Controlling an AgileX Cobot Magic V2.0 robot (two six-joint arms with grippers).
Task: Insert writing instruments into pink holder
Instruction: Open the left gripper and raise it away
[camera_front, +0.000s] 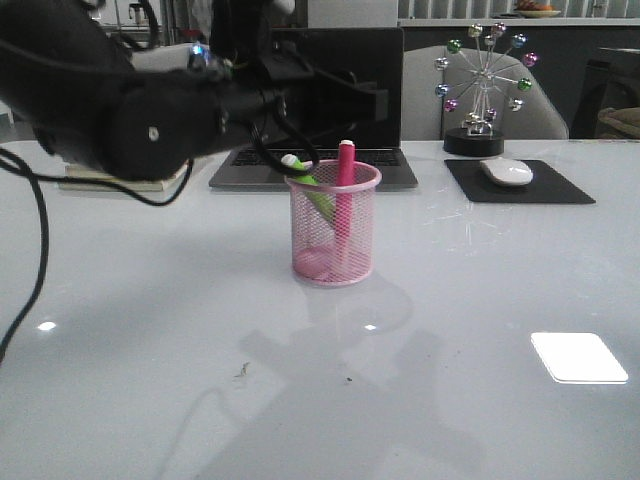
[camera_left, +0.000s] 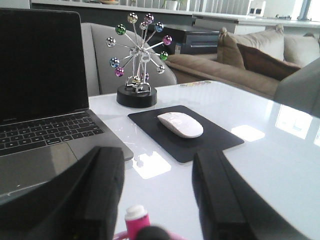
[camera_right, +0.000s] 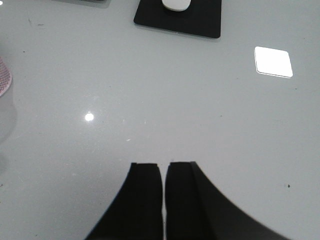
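On the far left we see the left arm (camera_front: 130, 110) reaching in above the white table (camera_front: 150, 330), its bulk hiding part of the laptop's screen. In its wrist view the left gripper (camera_left: 160, 195) has its fingers (camera_left: 215, 195) spread wide with nothing between them; the pink pen's cap (camera_left: 137, 220) shows just below the gap.

Near the middle stands the pink holder (camera_front: 333, 255), upright, with bare tabletop all round it and toward the near edge. Inside, the pink pen (camera_front: 345, 165) stands almost straight and the green pen (camera_front: 305, 175) leans left against the rim; both poke above it.

Further right, well apart, lie the mouse (camera_front: 507, 172) on its black pad (camera_front: 560, 188) and a ball ornament (camera_front: 485, 90) behind.

The right gripper (camera_right: 164, 200) hangs over open table, its fingers nearly together, holding nothing.
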